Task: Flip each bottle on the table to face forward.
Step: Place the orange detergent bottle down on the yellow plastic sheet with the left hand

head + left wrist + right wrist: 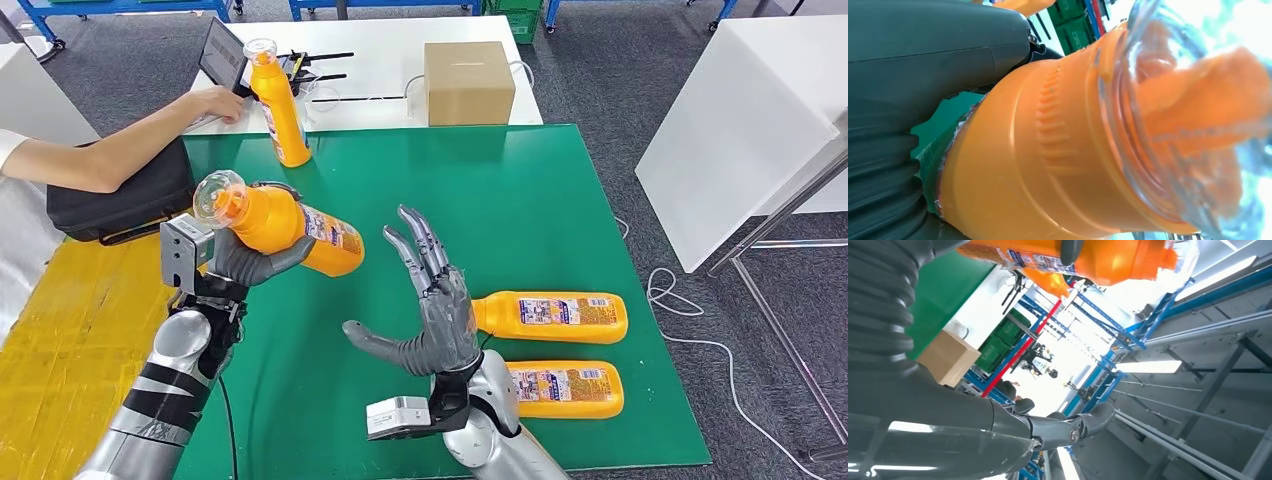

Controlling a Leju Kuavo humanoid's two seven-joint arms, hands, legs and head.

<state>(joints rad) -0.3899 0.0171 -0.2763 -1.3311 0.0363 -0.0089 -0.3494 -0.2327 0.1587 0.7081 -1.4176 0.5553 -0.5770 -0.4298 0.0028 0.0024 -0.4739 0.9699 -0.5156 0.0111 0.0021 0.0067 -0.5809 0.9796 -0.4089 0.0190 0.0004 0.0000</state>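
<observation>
left robot hand (243, 262) gripping bottle (290, 228)

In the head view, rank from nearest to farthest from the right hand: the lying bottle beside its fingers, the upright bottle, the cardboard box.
From the right hand:
1. Lying bottle, just to its right.
2. Upright bottle, far left.
3. Cardboard box, on the white table beyond the mat.

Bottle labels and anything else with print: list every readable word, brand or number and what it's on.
No text is legible.
Held bottle in the left hand: label print too small to read.
Standing bottle: label blurred.
Upper lying bottle: label print too small.
Lower lying bottle: same, unreadable.
Cardboard box: no print visible.
Laptop: screen not readable.
</observation>
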